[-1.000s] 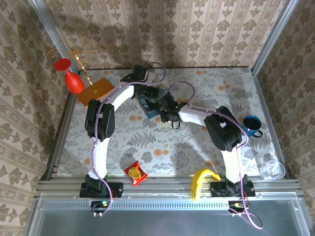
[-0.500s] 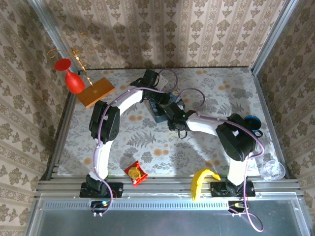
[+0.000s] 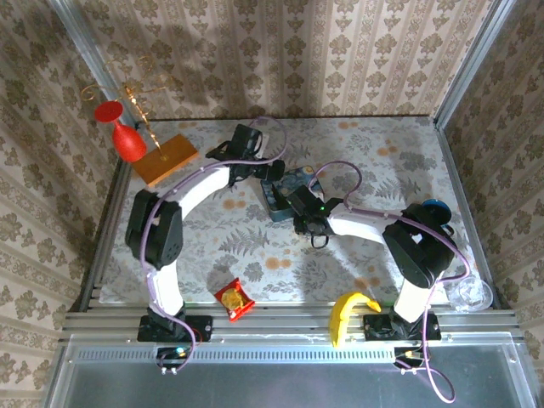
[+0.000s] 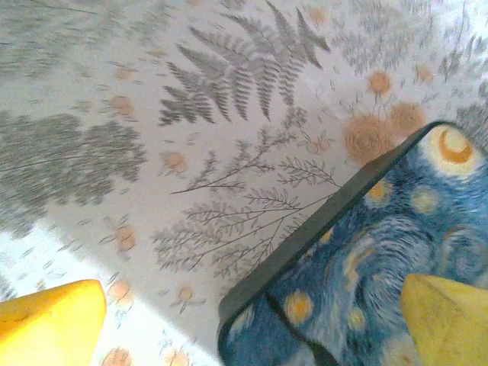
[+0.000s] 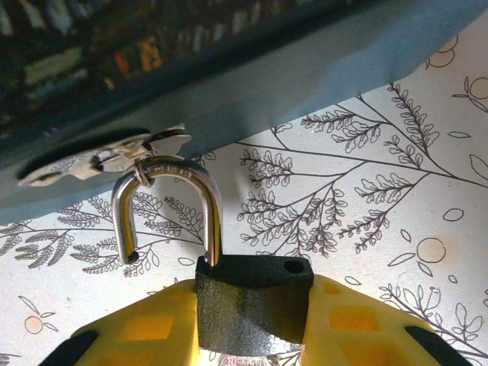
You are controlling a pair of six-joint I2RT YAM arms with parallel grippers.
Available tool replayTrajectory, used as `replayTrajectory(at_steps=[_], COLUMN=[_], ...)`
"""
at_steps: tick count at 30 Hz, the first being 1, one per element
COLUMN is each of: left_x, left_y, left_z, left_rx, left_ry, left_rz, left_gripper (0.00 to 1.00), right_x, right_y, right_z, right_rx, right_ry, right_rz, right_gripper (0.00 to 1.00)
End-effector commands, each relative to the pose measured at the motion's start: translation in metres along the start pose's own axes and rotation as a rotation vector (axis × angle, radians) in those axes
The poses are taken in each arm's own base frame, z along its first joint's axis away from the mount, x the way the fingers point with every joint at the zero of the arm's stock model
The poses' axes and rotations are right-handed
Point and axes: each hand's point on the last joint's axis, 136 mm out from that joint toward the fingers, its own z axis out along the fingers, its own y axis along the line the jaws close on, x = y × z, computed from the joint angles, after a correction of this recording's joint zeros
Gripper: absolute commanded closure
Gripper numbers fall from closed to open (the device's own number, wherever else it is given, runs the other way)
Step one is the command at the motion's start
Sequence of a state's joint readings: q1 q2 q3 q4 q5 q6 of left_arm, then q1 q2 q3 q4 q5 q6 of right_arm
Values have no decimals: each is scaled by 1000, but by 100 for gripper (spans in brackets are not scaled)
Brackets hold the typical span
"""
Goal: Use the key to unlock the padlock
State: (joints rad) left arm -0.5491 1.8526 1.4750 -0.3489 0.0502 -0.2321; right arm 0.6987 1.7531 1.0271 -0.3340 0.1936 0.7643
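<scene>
The padlock (image 5: 252, 293) is a small dark grey body, and my right gripper (image 5: 252, 326) is shut on it just in front of the blue starry-night tin (image 5: 305, 76). Its silvery shackle (image 5: 210, 206) stands open: one leg sits in the body and the free end hangs to the left. The flat silvery piece is the latch on the tin's side, with the shackle hooked through it. My left gripper (image 4: 252, 332) is wide open over a corner of the tin (image 4: 381, 259), holding nothing. From above, both grippers (image 3: 259, 168) (image 3: 297, 217) flank the tin (image 3: 289, 183).
A red vase (image 3: 127, 140) and an orange wooden block (image 3: 166, 159) stand at the back left. A snack packet (image 3: 234, 299) and a banana (image 3: 348, 313) lie near the front edge. A blue mug (image 3: 435, 217) and a clear glass (image 3: 470, 293) stand at the right.
My left gripper has opened wide and its arm has swung left. The tin has slid to the right, and my right gripper has moved right and nearer with the padlock.
</scene>
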Motion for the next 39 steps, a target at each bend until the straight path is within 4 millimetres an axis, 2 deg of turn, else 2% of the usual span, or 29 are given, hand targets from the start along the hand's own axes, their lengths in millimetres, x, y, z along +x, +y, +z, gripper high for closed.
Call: replayTrajectory(at_steps=[1,4,8,11,15,19,24,29,39], left_x=[1,29,66,83,94,108,127,135,147], left_y=[11,11,0,-11,-22,-23,-12,-7,7], left_z=[-27,-32,-32,-28,-20,-11,-5,0,10], left_rx=[-64,-61,-58,-57,-45,-62,-86,-79,-93], left_ry=[-58,-36,-4,28,56,96,128,135,168], left_rz=[-165,-242,-270,-262,-253,-238,-261,-279,-310], left_gripper=[0,0,0,0,0,2,17,30,35], right_x=[-1,0,3,4,4,3,3,2,-6], right_y=[6,7,8,7,6,6,5,0,-3], right_z=[-12,-11,-11,-12,-15,-17,-18,-16,-20], right_rx=[-27,-36,-44,-43,-46,-46,-50,-54,-178], right_ry=[-2,4,12,11,7,6,7,18,25], right_rz=[29,36,42,45,53,53,59,59,80], right_gripper=[100,100,100,100,100,100,100,100,100])
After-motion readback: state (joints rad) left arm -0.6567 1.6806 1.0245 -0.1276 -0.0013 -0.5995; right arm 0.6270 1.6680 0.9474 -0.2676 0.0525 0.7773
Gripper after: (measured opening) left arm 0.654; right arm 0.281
